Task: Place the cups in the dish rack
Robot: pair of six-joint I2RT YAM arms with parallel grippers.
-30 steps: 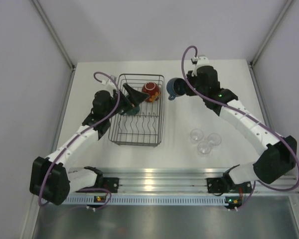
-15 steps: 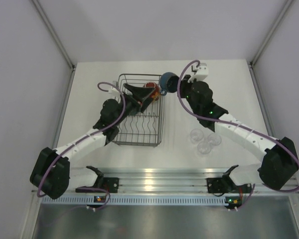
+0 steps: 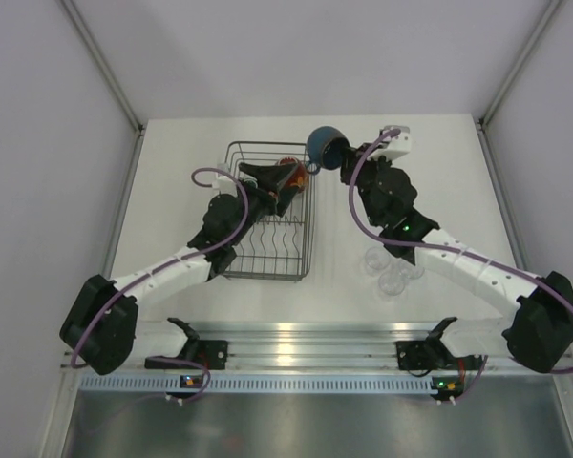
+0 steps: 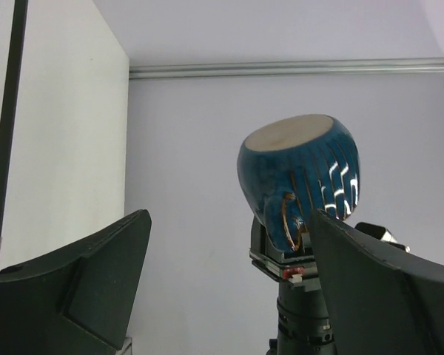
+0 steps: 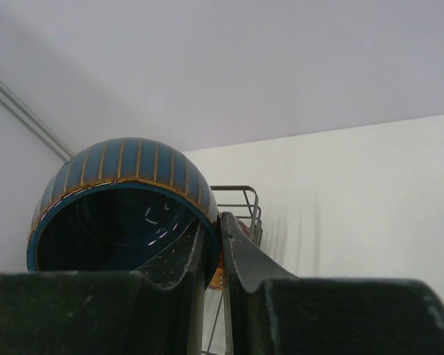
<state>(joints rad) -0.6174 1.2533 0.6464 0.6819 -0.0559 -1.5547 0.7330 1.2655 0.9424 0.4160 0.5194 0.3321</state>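
Top view, dish rack (image 3: pixel 265 277): a dark wire basket on the white table (image 3: pixel 439 162), left of centre.
Top view, left gripper (image 3: pixel 275 179): over the rack's far end, jaws spread wide and holding nothing, partly covering the red patterned cup (image 3: pixel 294 170) inside the rack.
Top view, right gripper (image 3: pixel 342 156): pinched on the dark-blue cup (image 3: pixel 322 143), held in the air at the rack's far right corner.
Top view, clear glasses (image 3: pixel 377 260): three, clustered on the table right of the rack.
Left wrist view, dark-blue cup (image 4: pixel 300 174): tilted, pale base uppermost, seen beyond the empty, wide-set fingers (image 4: pixel 81 288).
Right wrist view, dark-blue cup (image 5: pixel 118 200): mouth towards the camera, rim wall clamped between the fingers (image 5: pixel 240 259); the rack's corner (image 5: pixel 240 194) shows behind.
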